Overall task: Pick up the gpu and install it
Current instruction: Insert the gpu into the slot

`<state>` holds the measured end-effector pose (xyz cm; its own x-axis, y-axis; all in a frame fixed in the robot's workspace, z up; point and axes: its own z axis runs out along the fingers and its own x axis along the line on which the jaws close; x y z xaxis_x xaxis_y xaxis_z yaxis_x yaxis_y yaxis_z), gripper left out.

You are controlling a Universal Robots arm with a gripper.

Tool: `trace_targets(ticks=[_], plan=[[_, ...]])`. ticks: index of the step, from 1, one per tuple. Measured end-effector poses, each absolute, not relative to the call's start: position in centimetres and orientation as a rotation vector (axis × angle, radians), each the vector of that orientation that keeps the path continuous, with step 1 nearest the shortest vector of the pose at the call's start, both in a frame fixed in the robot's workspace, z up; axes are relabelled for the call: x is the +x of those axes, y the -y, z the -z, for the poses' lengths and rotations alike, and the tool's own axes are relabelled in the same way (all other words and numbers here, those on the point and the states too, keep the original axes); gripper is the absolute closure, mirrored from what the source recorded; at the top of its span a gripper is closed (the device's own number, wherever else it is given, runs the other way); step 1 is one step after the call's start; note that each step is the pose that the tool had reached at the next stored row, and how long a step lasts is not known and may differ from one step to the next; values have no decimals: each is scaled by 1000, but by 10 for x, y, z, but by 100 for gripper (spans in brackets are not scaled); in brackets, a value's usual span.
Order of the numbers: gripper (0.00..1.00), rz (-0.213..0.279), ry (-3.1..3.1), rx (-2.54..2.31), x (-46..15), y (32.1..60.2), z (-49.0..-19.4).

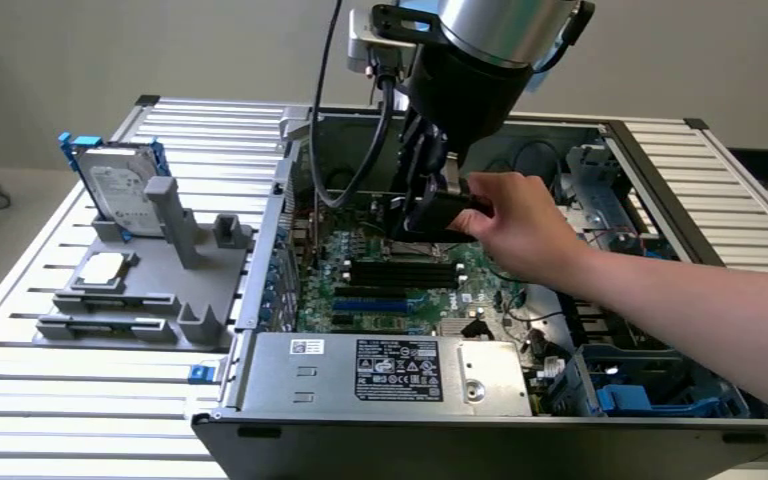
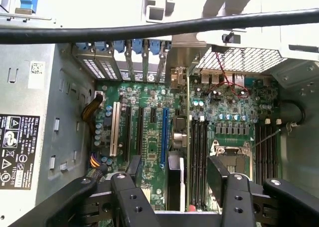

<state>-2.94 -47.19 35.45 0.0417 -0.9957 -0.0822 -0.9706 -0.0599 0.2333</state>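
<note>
Pincer (image 2: 174, 163) stands open above the motherboard (image 2: 227, 107), jaws apart either side of the gpu (image 2: 174, 187), a person's hand (image 1: 524, 235) against it.

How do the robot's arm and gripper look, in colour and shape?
The arm is a silver cylinder ending in a black housing, with black cables alongside. The gripper is black, with jointed link fingers carrying round screws.

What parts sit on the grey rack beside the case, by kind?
Hard drive: 1
Processor chip: 1
Memory stick: 2
Total: 4
</note>
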Motion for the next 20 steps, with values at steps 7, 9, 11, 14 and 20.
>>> trace_targets(ticks=[7, 9, 11, 14, 20], plan=[[36, 251, 2109, 2226, -36, 469, -354], [36, 209, 2125, 2244, -37, 468, -354], [36, 168, 2138, 2260, -39, 467, -354], [36, 117, 2155, 2279, -41, 465, -355], [36, 113, 2156, 2281, -42, 465, -354]])
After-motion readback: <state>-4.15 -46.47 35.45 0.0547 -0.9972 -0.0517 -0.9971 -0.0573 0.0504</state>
